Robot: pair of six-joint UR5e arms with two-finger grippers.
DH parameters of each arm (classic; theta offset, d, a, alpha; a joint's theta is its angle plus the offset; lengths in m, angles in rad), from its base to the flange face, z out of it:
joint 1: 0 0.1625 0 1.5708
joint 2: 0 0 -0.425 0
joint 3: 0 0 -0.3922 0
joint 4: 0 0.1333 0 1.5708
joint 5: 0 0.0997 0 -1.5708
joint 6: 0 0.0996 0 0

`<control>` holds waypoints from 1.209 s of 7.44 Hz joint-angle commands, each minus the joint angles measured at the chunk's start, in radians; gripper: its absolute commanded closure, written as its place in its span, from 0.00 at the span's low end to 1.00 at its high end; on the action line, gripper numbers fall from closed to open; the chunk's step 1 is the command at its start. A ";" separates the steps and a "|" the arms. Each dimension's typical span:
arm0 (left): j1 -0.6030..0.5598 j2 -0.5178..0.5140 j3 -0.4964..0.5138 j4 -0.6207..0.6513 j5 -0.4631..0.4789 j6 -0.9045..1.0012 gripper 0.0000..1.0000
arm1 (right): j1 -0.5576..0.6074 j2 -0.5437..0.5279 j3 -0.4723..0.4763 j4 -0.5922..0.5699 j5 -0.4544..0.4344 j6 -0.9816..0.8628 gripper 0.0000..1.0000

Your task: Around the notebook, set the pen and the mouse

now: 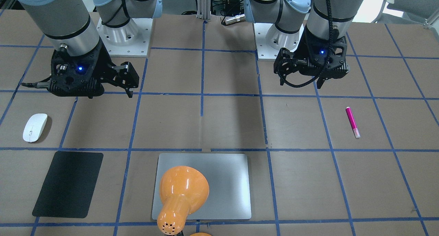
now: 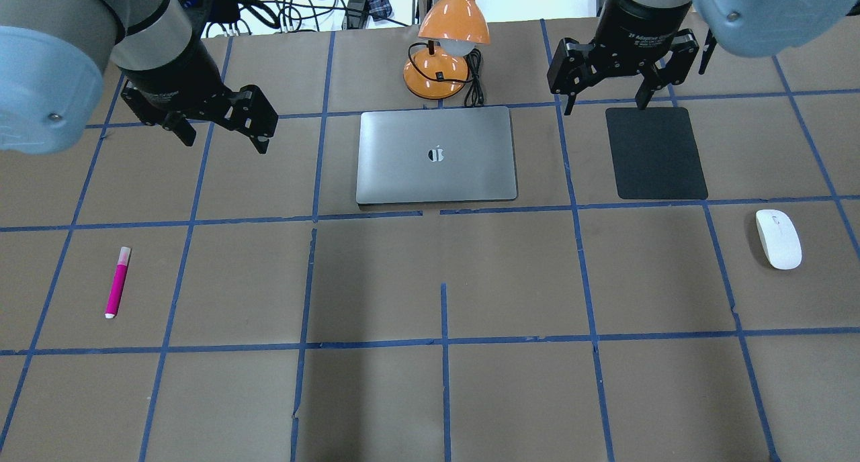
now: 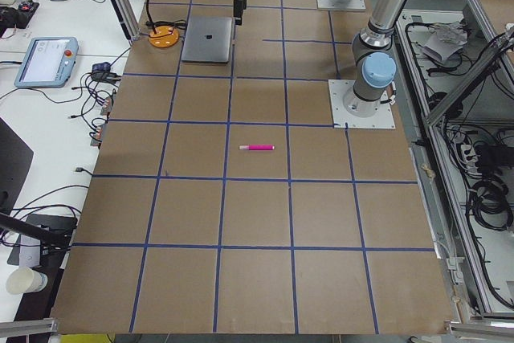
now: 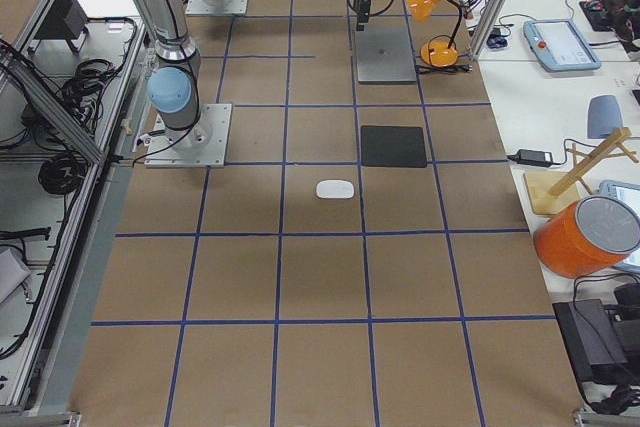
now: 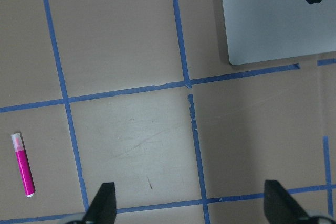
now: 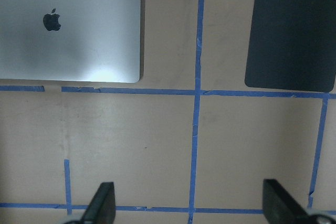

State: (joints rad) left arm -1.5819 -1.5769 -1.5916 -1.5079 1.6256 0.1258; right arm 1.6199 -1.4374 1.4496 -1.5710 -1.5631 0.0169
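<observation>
— Where are the things?
— The pen (image 2: 117, 282) lies well left of the notebook (image 2: 437, 154). The mouse (image 2: 778, 239) lies well right, beyond the mat (image 2: 655, 153).
— And the claws?
— The left claw (image 2: 223, 140) and right claw (image 2: 605, 105) hang wide open and empty above the table (image 2: 510, 281).

The brown counter (image 2: 510, 281), gridded with blue tape (image 2: 443, 341), carries the silver notebook (image 2: 437, 154) midway along its far edge, with an orange lamp (image 2: 435, 72) just behind it. A black mat (image 2: 655, 153) and the white mouse (image 2: 778, 239) lie toward its right end; the pen (image 2: 117, 282) lies toward its left.
</observation>
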 commanded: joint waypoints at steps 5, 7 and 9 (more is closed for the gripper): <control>0.214 0.014 -0.057 0.001 0.014 0.035 0.00 | -0.002 -0.023 0.032 -0.005 -0.003 0.000 0.00; 0.407 0.000 -0.163 0.084 0.013 0.374 0.00 | -0.011 -0.018 0.034 -0.015 -0.003 -0.018 0.00; 0.611 -0.041 -0.337 0.305 0.007 0.584 0.00 | -0.139 -0.011 0.063 -0.009 0.008 -0.076 0.00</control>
State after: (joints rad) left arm -1.0999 -1.5901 -1.8148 -1.3524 1.6363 0.5683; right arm 1.5588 -1.4520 1.4901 -1.5817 -1.5619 -0.0154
